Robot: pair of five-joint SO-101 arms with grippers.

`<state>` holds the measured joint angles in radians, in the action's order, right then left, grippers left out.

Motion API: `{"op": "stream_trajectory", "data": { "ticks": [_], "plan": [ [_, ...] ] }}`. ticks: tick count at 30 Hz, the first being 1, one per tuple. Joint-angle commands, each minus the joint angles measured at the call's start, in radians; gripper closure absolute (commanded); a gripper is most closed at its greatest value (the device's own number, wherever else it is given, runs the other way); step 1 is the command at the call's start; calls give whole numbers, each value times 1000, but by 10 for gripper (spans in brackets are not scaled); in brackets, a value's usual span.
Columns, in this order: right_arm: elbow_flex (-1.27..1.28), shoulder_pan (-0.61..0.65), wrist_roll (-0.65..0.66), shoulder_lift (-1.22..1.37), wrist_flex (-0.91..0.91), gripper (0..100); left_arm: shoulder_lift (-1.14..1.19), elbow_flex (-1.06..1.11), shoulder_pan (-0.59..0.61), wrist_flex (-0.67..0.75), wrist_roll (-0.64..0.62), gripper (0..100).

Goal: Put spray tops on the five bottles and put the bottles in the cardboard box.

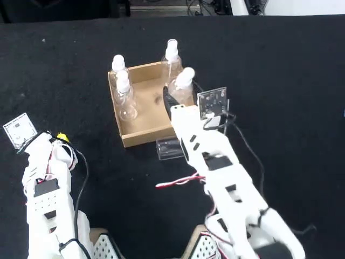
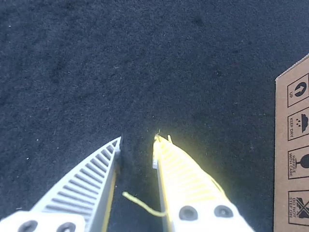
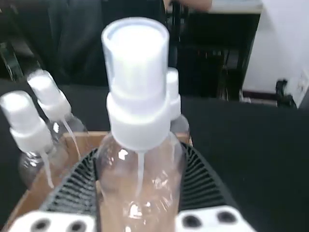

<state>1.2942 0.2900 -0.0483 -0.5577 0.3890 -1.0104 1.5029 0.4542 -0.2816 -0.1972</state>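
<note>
The right end effector [image 3: 141, 152] is pinching a clear bottle [image 3: 137, 193] between its two black fingers [image 3: 72, 188]. This held bottle is standing upright and is wearing a white spray top [image 3: 136, 92]. In the high view it is hanging at the right wall of the cardboard box [image 1: 141, 116]. I cannot tell if its bottom is already inside the box or only above the rim.

Three other bottles are standing upright with white tops on them. Two of them [image 1: 119, 69] [image 1: 125, 97] are standing close together along the left wall of the box, one behind the other. The third one [image 1: 171, 56] is standing at the far right corner of the box.

A clear object [image 1: 168, 148] is lying on the black counter [image 1: 280, 81], just beside the near wall of the box and partly under the right arm. It is too unclear to name.

The left end effector [image 2: 137, 141] is hovering over the bare counter, well apart from the bottles. Its fingers are spread a little, with nothing between them. An edge of the box is showing beside it.
</note>
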Motion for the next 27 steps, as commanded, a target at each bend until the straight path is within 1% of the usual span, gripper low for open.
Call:
{"op": "stream_trajectory", "data": {
  "ticks": [1, 6, 10, 17, 27],
  "plan": [
    [-62, 14, -3, 97, 153, 981, -15, -13, 4, 25, 8, 905],
    [-70, 32, -3, 271, 299, 981, -15, -13, 4, 25, 8, 905],
    [-133, 35, 2, 421, 367, 981, -15, -15, 4, 25, 8, 905],
    [-211, 35, 3, 590, 416, 981, -15, -18, 4, 25, 8, 905],
    [-240, 35, 5, 657, 410, 975, -15, -18, 4, 25, 8, 905]
  ]
}}
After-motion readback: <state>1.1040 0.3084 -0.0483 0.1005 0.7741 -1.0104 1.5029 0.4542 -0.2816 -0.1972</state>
